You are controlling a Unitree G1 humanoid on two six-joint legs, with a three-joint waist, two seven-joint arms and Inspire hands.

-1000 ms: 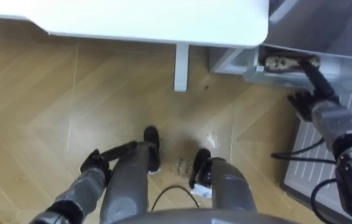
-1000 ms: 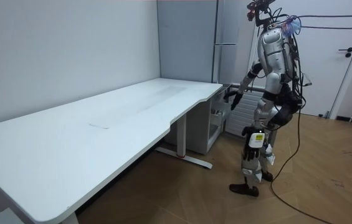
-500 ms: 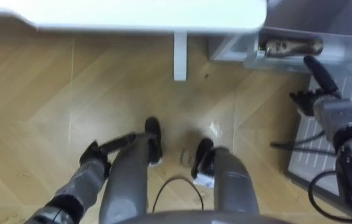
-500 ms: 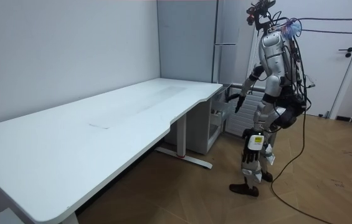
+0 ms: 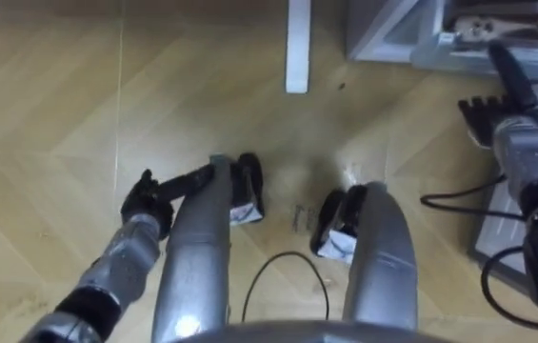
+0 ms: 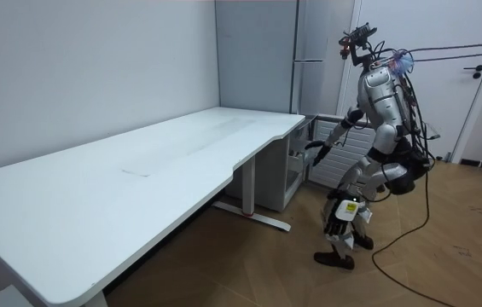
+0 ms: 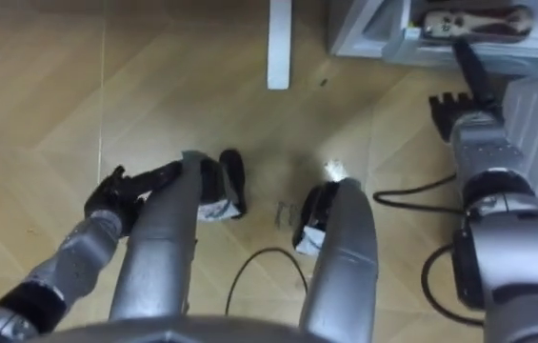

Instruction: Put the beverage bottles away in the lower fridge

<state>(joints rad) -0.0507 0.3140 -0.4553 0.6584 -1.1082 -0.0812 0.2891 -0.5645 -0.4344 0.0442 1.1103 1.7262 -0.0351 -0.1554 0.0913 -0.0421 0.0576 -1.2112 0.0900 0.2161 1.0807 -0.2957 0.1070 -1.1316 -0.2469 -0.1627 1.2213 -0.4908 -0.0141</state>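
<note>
Since a second ago I have sunk into a crouch, so my right robot hand (image 5: 499, 119), fingers straight and empty, reaches low towards the brown bottle (image 5: 502, 26) lying in the pale grey lower fridge drawer (image 5: 392, 40) at far right, my left robot hand (image 5: 145, 202) hanging relaxed.

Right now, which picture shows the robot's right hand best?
The right eye view: the right hand is close and whole, one finger toward the drink. The left eye view is much alike; the room view has it tiny.

Right hand (image 5: 499, 107), fingers straight, hovers just beside a lying bottle (image 5: 497, 27).
</note>
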